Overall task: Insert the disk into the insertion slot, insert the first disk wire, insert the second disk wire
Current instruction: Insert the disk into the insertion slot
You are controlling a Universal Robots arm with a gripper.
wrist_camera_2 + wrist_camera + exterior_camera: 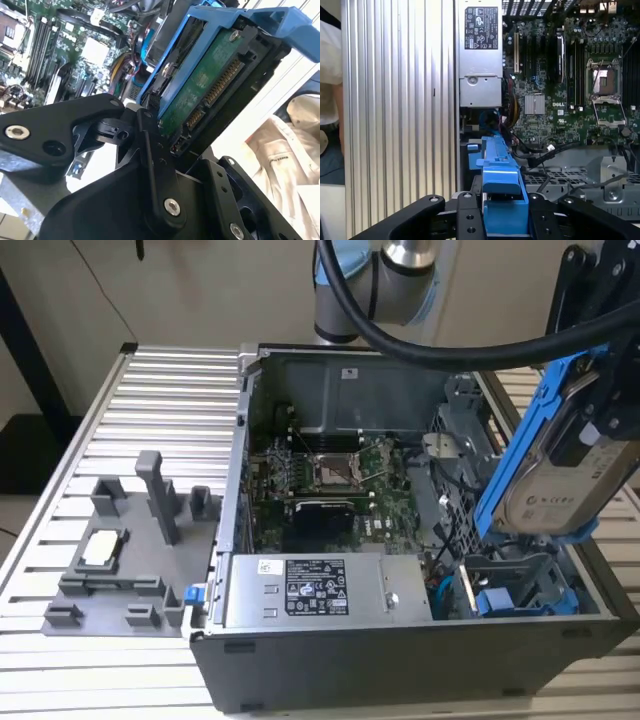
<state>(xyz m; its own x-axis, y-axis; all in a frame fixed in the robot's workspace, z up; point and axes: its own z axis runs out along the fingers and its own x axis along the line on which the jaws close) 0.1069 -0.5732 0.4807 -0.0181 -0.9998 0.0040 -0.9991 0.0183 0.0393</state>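
Observation:
My gripper (pixel 597 425) is shut on the disk (pixel 548 495), a silver drive in a bright blue carrier frame. It hangs tilted on edge above the right end of the open computer case. In the second wrist view the black fingers (pixel 150 145) clamp the disk (pixel 200 85), whose green board and connector pins face the camera. In the first wrist view the blue carrier (pixel 495 160) sits between the finger links of the gripper (pixel 502 210). The insertion slot (pixel 515 575), a grey perforated bay (pixel 555 176), lies below the disk. Loose cables (pixel 542 150) lie beside the bay; I cannot tell which are the disk wires.
The grey labelled power supply (pixel 305 590) fills the case's near side. The motherboard with its CPU socket (pixel 335 470) lies behind it. A grey fixture (pixel 120 560) stands on the ribbed table (pixel 170 400) at the exterior view's left. A person's white garment (pixel 290 150) is beside the table.

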